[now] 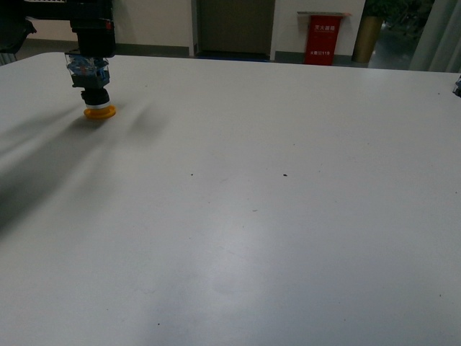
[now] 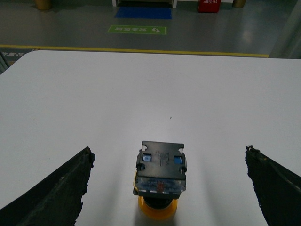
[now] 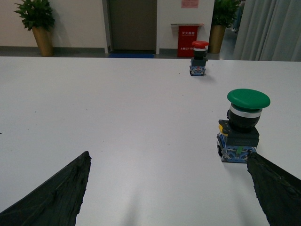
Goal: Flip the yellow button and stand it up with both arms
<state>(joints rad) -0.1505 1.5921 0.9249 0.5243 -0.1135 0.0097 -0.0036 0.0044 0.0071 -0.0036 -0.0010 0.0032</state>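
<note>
The yellow button (image 1: 92, 90) stands cap-down at the upper left of my front view, and nothing grips it.

In my front view it rests on its orange cap on the white table (image 1: 252, 216), blue-grey block uppermost. A black shape (image 1: 92, 29) sits right over it, and that is my left gripper. On the left wrist camera the left gripper (image 2: 168, 151) is spread wide, and the button stands between its fingers (image 2: 56, 188), touching neither. The right gripper (image 3: 168, 156) is spread just as wide and holds nothing. A green button (image 3: 242, 127) stands cap-up just beside one of its fingers, and a red button (image 3: 198, 59) is well beyond.
</note>
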